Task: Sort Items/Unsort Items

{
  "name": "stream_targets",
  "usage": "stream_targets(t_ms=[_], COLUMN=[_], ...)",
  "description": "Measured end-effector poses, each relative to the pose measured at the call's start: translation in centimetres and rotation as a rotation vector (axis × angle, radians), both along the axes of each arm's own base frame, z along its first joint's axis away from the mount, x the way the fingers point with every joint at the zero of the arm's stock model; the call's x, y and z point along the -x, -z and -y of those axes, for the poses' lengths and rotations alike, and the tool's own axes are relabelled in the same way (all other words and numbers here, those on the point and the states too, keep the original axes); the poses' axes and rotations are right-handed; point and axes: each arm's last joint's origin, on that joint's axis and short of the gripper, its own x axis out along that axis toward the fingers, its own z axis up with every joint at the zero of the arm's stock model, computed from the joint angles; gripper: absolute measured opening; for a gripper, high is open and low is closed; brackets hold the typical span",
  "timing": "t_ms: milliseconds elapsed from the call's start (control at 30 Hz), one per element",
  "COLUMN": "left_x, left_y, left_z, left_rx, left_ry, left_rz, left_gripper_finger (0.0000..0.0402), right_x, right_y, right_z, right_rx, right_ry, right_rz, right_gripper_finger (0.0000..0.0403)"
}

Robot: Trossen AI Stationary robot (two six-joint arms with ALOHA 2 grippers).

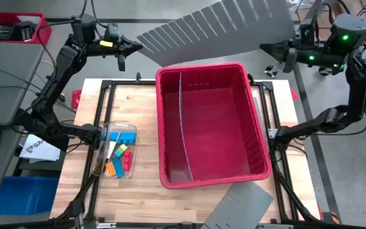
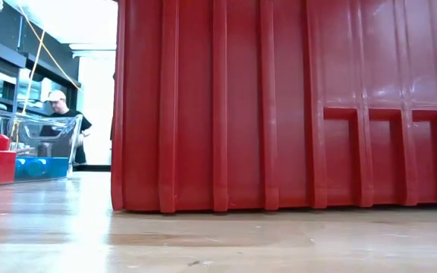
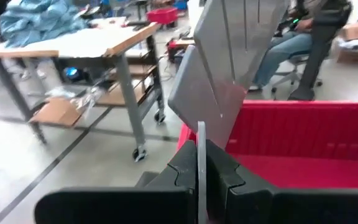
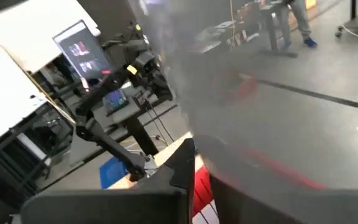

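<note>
A pale wooden table (image 1: 145,191) fills the middle of the high view, ringed by a dark frame, with workshop floor and benches beyond. A large red bin (image 1: 202,67) sits at its centre.

Across the upper edge of the frame, above the bin's far rim, hangs a long grey slotted panel (image 1: 221,28). The left gripper (image 1: 132,46) is at its left end. In the left wrist view its fingers (image 3: 229,177) are pressed narrow onto the panel's thin edge. The right gripper (image 1: 267,49) is at the other end, at upper right, with the panel between its fingers. A second grey panel (image 1: 241,205) lies at the lower edge, partly off the table.

The items (image 1: 118,156), coloured blocks and thin sticks, lie in a small clear box (image 1: 103,137) at lower left, well apart from both grippers.

The step looks like handling the panel over the bin. To do it well, I would keep both ends level and moving together so the thin sheet does not twist or slip from the left grip. I would also keep its lower edge clear of the bin's rim.

A white sheet (image 1: 35,148) at the left edge bears dark lettering beginning "SA", and the rest is unreadable.
</note>
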Motion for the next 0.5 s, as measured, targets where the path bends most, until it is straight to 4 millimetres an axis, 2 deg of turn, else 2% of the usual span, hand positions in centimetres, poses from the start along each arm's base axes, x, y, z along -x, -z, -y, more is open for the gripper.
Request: stream_targets(t_ms=[300,500], left_x=[1.5,1.7], left_y=[0.5,1.2], left_z=[-0.2,0.1], left_rx=[0.036,0.065], left_ry=[-0.063,-0.051], left_rz=[-0.05,-0.102], left_gripper_finger=[0.0,0.0], right_x=[0.3,-0.1], right_y=[-0.1,0.2], right_z=[-0.1,0.0], right_rx=[0.05,0.045], right_ry=[0.011,-0.02], right_rz=[-0.01,-0.038], right_gripper_finger=[0.0101,0.0113])
